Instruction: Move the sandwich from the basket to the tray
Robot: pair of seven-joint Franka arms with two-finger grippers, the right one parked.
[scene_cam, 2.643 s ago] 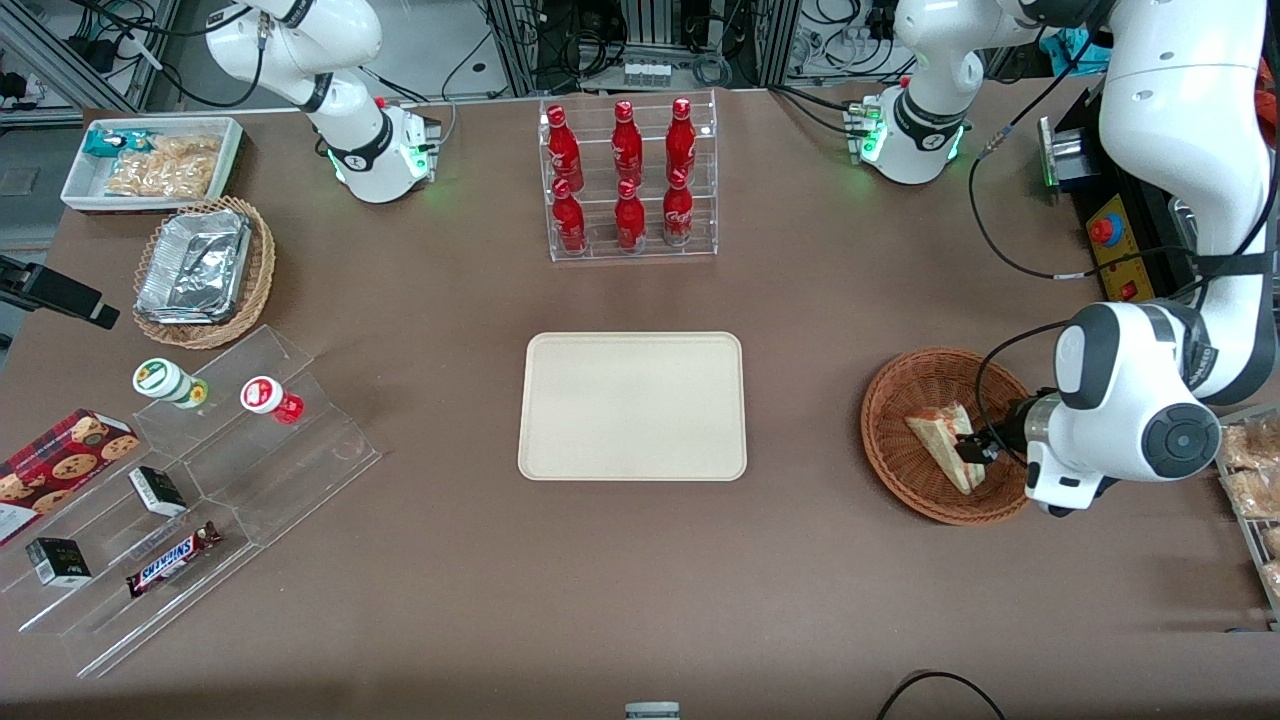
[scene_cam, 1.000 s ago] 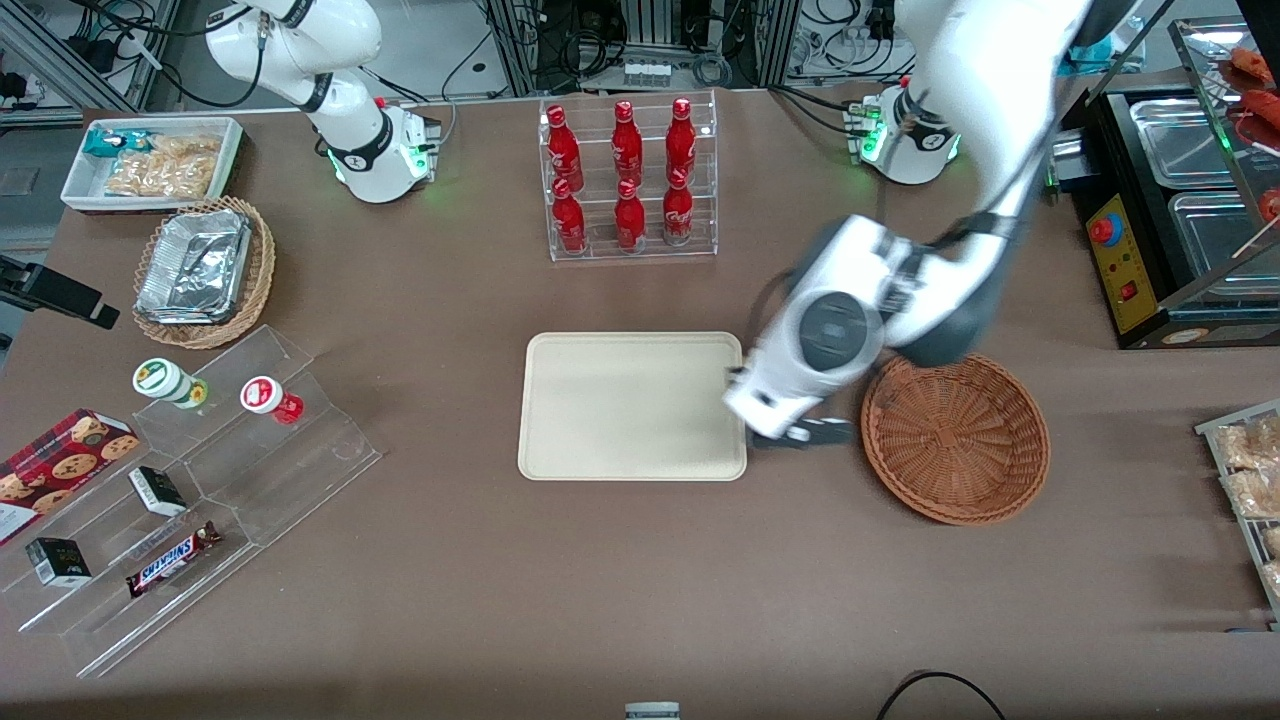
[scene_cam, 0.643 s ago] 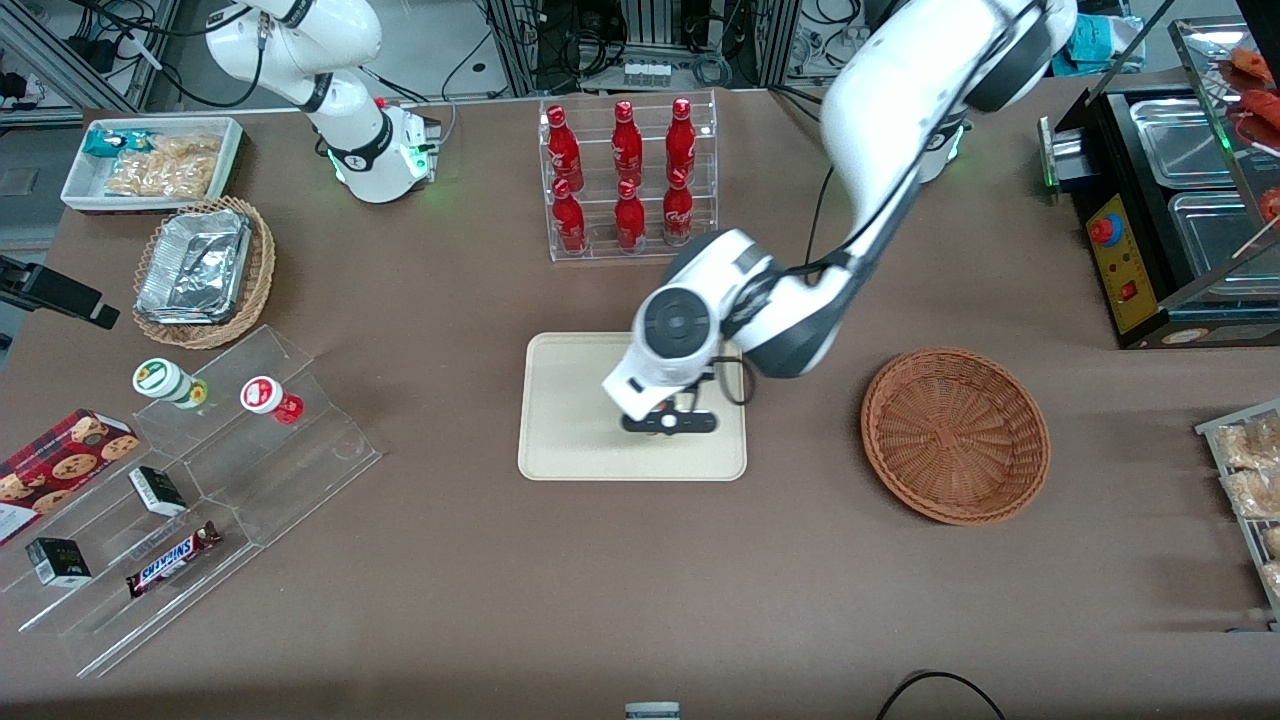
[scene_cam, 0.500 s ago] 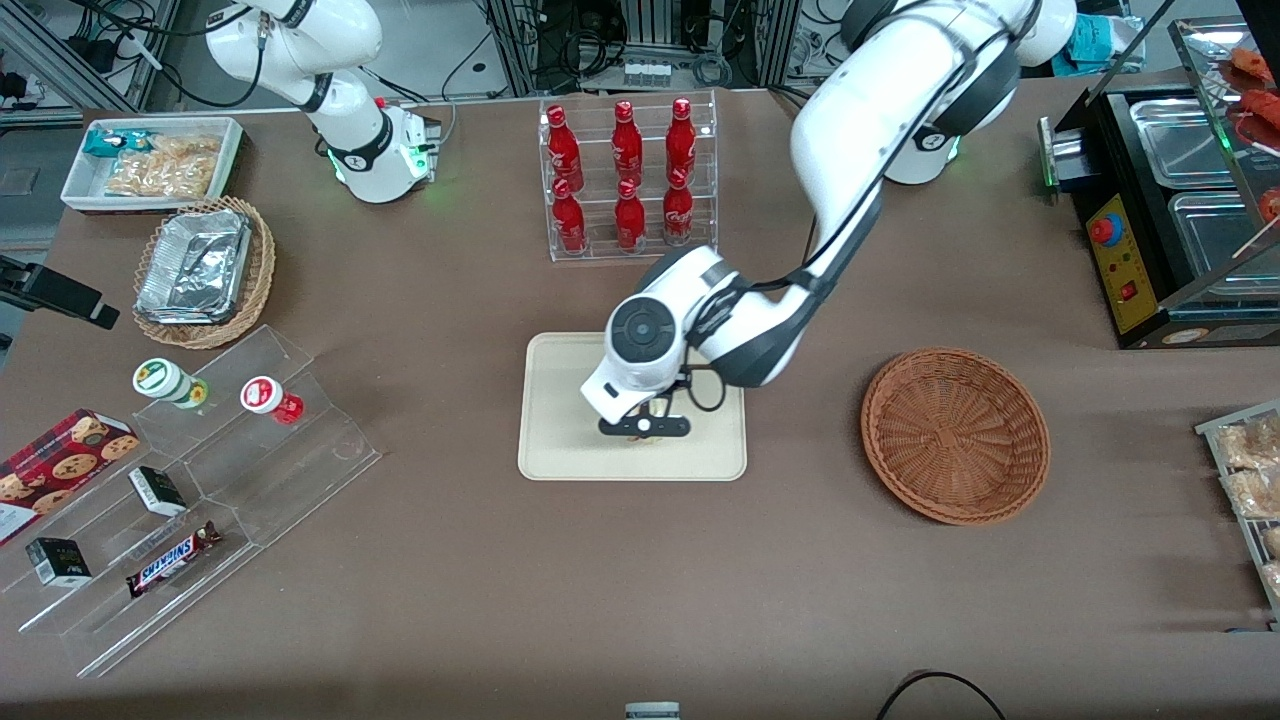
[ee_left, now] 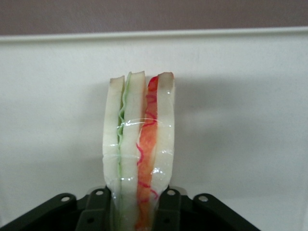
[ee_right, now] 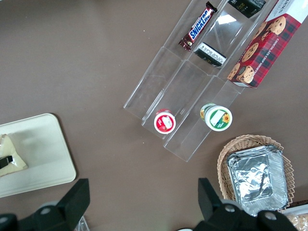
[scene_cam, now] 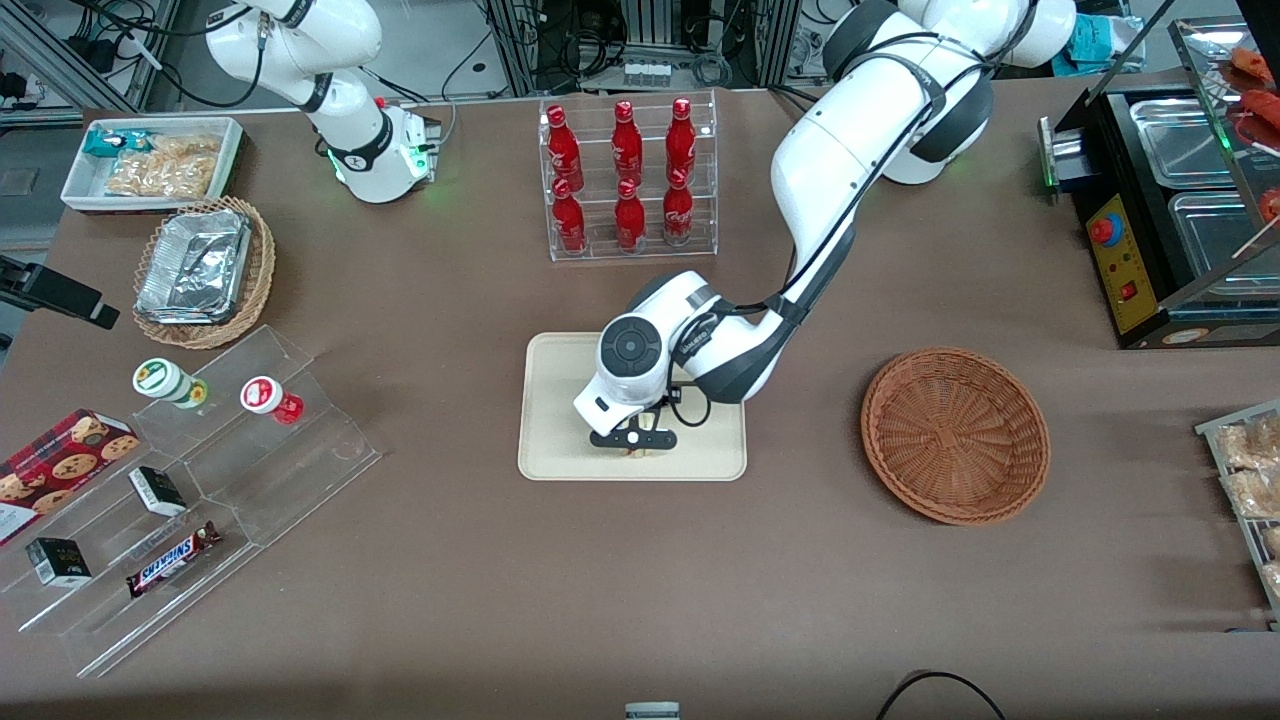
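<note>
Sandwich (ee_left: 138,154) sits in the pincer (scene_cam: 633,441), its bread slices between the two black fingers (ee_left: 168,207), cut edge with the green and orange filling facing the wrist camera. It hangs low over the cream tray (scene_cam: 560,400), over the part of it nearest the front camera; whether its tip already touches the tray I cannot tell. The woven basket (scene_cam: 955,435) stands empty, toward the working arm's end of the table (scene_cam: 450,560). To my eye the carry is done and the set-down is in hand: the pincer is already opening to let it go onto the tray.
</note>
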